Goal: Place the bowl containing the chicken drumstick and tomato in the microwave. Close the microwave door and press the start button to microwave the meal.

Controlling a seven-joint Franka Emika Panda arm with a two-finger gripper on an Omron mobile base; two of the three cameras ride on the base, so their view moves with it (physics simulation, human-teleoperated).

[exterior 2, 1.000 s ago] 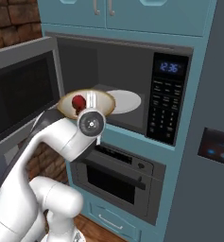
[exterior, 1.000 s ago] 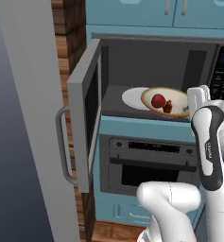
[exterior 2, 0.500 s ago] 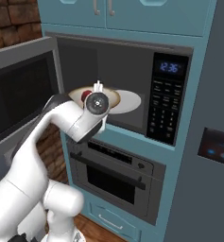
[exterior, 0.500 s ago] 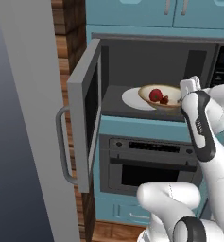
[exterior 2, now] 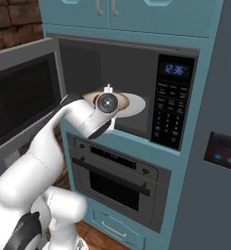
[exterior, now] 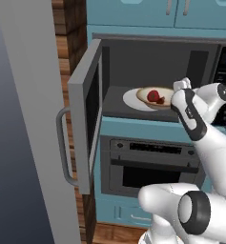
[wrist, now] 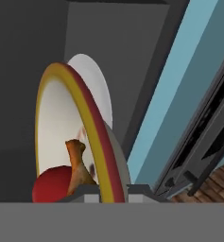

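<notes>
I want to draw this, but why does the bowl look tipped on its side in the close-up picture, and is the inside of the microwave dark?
Hand view: the camera rolls with the hand, so the bowl only looks tipped. Left base view: it sits level in the microwave. Right base view: the cavity is dim, with the clock glowing blue.
</notes>
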